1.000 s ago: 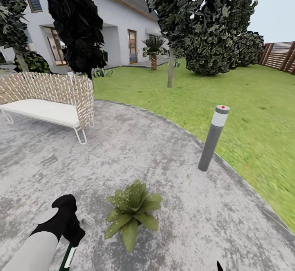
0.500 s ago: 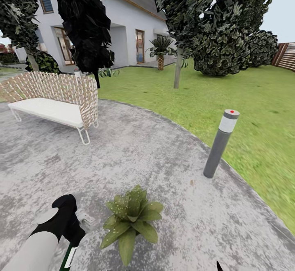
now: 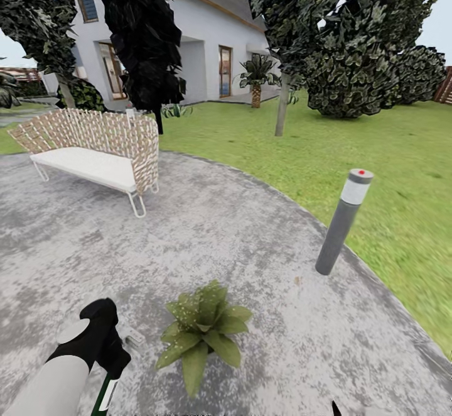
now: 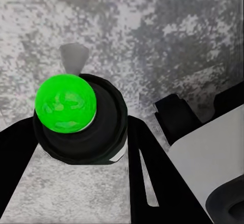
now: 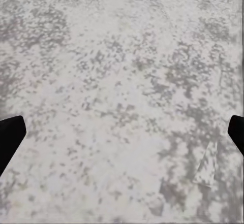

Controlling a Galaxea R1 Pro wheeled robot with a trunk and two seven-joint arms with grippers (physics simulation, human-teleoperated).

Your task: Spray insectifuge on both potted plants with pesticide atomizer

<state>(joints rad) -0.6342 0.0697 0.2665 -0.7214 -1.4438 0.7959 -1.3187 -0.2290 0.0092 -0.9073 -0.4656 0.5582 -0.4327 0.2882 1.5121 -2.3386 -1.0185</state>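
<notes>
Though its fingertips run off the lower edge of the head view, the left pincer (image 4: 81, 132) is clamped on the pesticide atomizer (image 4: 76, 117), whose top shows bright green in the left wrist view; in the head view only a dark green sliver with a white label (image 3: 105, 394) shows below the black wrist. The right pincer (image 5: 122, 132) is spread wide over bare mottled stone, just its two dark tips visible. Just beside the left arm, a broad-leaved potted plant (image 3: 202, 329) stands on the patio (image 3: 251, 227), its pot hidden under the leaves. Farther off are a grey bollard light (image 3: 342, 222) at the lawn's (image 3: 389, 152) edge and a wicker sofa (image 3: 94, 152).
</notes>
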